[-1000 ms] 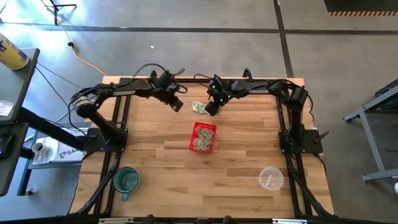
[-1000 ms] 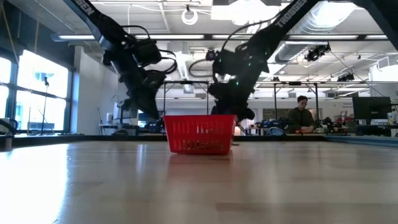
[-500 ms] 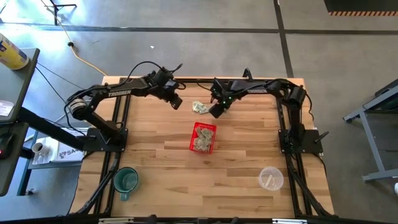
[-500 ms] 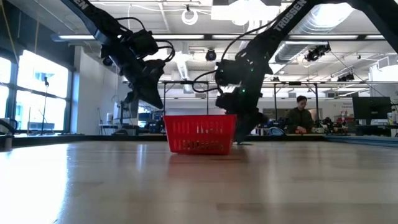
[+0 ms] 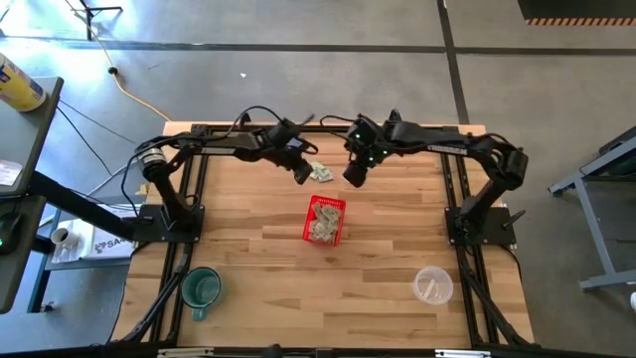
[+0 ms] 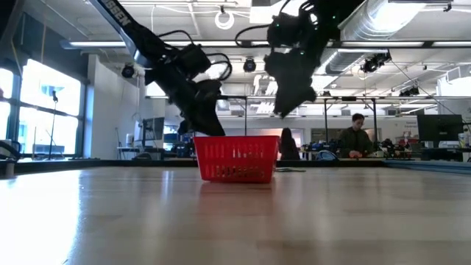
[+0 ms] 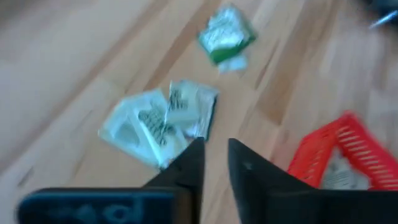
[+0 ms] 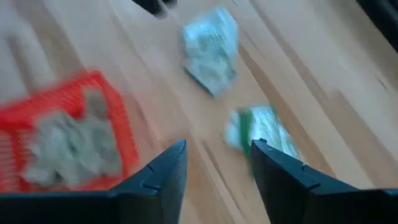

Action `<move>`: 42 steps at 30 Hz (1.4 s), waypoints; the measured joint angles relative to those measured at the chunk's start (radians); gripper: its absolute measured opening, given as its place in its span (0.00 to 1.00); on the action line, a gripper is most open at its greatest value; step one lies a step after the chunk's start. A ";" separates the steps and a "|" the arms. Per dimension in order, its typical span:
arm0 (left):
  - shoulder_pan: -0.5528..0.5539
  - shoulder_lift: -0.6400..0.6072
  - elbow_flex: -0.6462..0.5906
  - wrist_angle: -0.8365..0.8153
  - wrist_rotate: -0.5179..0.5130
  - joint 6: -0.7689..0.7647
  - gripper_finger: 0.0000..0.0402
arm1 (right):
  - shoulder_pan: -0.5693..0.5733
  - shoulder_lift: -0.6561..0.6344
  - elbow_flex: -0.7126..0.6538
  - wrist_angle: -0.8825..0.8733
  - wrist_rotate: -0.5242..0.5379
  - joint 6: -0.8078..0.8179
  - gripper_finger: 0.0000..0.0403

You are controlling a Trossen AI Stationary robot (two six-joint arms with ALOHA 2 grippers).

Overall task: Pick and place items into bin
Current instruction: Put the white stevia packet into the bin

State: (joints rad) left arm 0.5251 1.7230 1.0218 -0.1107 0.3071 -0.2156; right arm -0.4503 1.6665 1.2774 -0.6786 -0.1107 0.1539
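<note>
Pale wooden planks make up the surface [image 5: 388,259], framed by dark rails, with a large workshop room beyond it where a person [image 6: 357,136] sits at a far desk.

Near the middle of the surface stands the small red rectangular plastic basket with mesh sides [image 5: 324,219], already holding several crumpled pale-green-and-white paper slips [image 5: 322,228].

The left gripper [image 5: 302,175] hangs low over the far part of the surface, its two dark fingers [image 7: 189,168] drawn nearly together with only a narrow gap and nothing between them. Just beyond its tips lie folded pale-green-and-white paper slips [image 7: 158,124], flat on the wood, and a little farther off sits another crumpled green-and-white slip [image 7: 225,38]. The basket is off to one side of this gripper, near but not touching.

The right gripper [image 5: 355,176] is raised higher above the surface, as the low view shows, with its fingers [image 8: 165,177] spread apart and empty. Below and ahead of it lie two loose slips, one pale bluish-green [image 8: 211,50] and one darker green [image 8: 261,130], while the red basket lies to one side of it.

The loose slips [image 5: 320,171] rest between the two grippers, just beside the left one.

Towards the near edge stand a green mug [image 5: 201,288] and a clear plastic cup [image 5: 432,285], well apart from both grippers.
</note>
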 joint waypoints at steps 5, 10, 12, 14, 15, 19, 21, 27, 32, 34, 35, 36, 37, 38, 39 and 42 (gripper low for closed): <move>-0.052 0.057 0.065 -0.065 -0.109 0.003 0.45 | 0.011 -0.065 -0.004 -0.138 0.129 0.019 0.52; -0.113 0.115 0.107 -0.082 -0.200 0.020 0.55 | 0.019 -0.081 -0.004 -0.189 0.191 0.021 0.57; -0.134 0.139 0.128 -0.113 -0.267 0.031 0.55 | 0.019 -0.084 -0.004 -0.187 0.192 0.023 0.57; -0.148 0.165 0.151 -0.166 -0.331 0.033 0.54 | 0.019 -0.086 -0.003 -0.185 0.193 0.023 0.56; -0.151 0.176 0.163 -0.190 -0.354 0.032 0.53 | 0.019 -0.085 -0.003 -0.186 0.193 0.023 0.56; -0.151 0.211 0.197 -0.188 -0.415 0.032 0.47 | 0.019 -0.085 -0.003 -0.180 0.195 0.025 0.56; -0.135 0.235 0.203 -0.178 -0.406 0.037 0.43 | 0.018 -0.085 -0.003 -0.180 0.196 0.023 0.56; -0.073 0.270 0.230 -0.226 -0.335 0.029 0.25 | 0.018 -0.084 -0.003 -0.202 0.217 0.023 0.56; -0.006 0.240 0.227 -0.334 -0.228 0.027 0.06 | 0.018 -0.084 -0.003 -0.225 0.225 0.021 0.56; 0.018 0.220 0.223 -0.379 -0.190 0.020 0.06 | 0.018 -0.084 -0.003 -0.225 0.241 0.021 0.56; 0.030 0.208 0.221 -0.401 -0.176 0.019 0.06 | 0.018 -0.084 -0.003 -0.225 0.248 0.021 0.56; 0.041 0.191 0.221 -0.417 -0.161 0.016 0.06 | 0.018 -0.084 -0.003 -0.225 0.255 0.021 0.56; 0.050 0.172 0.221 -0.429 -0.149 0.007 0.07 | 0.018 -0.084 -0.003 -0.225 0.259 0.021 0.56; 0.059 0.152 0.222 -0.441 -0.137 0.003 0.08 | 0.018 -0.084 -0.003 -0.225 0.260 0.021 0.56; 0.069 0.131 0.222 -0.459 -0.122 0.000 0.09 | 0.018 -0.084 -0.003 -0.225 0.260 0.021 0.56; 0.079 0.072 0.222 -0.480 -0.087 -0.003 0.10 | 0.018 -0.084 -0.003 -0.225 0.260 0.020 0.56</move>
State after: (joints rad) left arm 0.6041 1.7947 1.2434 -0.5908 0.2197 -0.2187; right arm -0.4320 1.5822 1.2741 -0.9040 0.1495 0.1737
